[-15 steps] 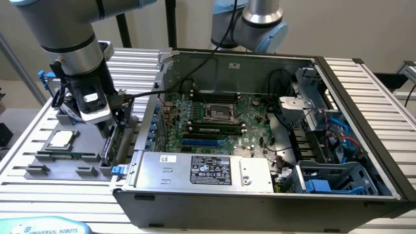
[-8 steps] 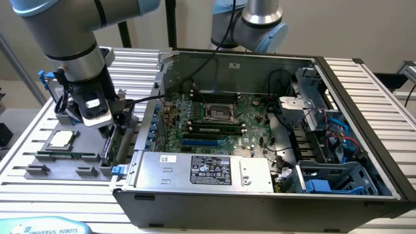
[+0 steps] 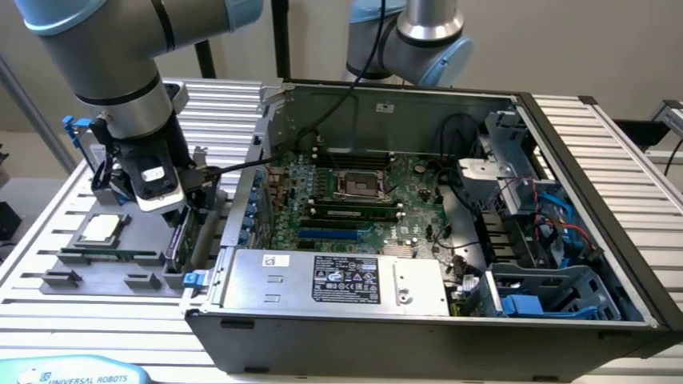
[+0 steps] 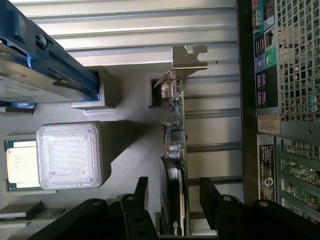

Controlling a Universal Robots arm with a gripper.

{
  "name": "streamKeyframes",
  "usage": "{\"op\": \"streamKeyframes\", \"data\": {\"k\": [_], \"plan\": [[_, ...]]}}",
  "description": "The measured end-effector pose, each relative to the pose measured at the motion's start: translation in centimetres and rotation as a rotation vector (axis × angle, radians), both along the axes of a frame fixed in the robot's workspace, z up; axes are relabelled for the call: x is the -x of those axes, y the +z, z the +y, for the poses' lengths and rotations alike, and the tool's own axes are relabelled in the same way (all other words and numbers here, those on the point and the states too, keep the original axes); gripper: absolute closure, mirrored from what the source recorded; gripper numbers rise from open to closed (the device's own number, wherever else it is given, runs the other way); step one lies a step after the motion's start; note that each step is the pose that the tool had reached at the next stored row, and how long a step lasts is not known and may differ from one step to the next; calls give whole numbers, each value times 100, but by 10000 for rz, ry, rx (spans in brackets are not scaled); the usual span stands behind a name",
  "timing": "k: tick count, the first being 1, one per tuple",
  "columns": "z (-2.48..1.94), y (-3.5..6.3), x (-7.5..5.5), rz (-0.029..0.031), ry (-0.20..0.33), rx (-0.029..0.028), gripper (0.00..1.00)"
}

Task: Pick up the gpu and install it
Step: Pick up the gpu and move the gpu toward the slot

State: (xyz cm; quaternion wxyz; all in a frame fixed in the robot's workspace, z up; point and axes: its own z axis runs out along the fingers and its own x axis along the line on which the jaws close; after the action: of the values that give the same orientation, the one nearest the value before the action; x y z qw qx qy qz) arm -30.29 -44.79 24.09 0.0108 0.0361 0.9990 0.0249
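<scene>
Gpu point(image 4: 175, 130) standing on its long edge in a slot of the grey holder tray point(image 4: 125, 150), thin green board on one side and black cooler face on the other, silver bracket point(image 4: 189, 56) at the end farthest from me. My gripper point(image 4: 174, 184) hangs right over it, spread wide, with one black finger point(image 4: 141, 192) off each flat face. I see a gap on both sides, so nothing is pinched.

The tray rests on the slatted metal surface point(image 4: 150, 30), just beside the open computer case point(image 3: 427, 328), on the exterior view's left of it. A processor chip point(image 4: 20, 165) and a hard drive with blue rails point(image 4: 30, 60) lie in the same tray, apart from the card.

I judge the card light and stiff, yet delicate, since small parts stud the board. The broad black face looks like the safest place to squeeze, gently, away from the bracket and the connector edge.
</scene>
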Motion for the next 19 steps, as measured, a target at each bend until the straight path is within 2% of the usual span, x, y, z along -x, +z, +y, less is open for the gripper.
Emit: {"op": "streamKeyframes", "data": {"k": [12,14,15,17,18,19], "plan": [[2,-7,5,0,-115,-3,46],[2,-7,5,2,-115,-5,48],[2,-7,5,1,-116,-7,55],[3,-7,5,0,-115,-10,55],[3,-7,5,0,-115,-12,62],[3,-8,5,0,-115,-15,62]]}}
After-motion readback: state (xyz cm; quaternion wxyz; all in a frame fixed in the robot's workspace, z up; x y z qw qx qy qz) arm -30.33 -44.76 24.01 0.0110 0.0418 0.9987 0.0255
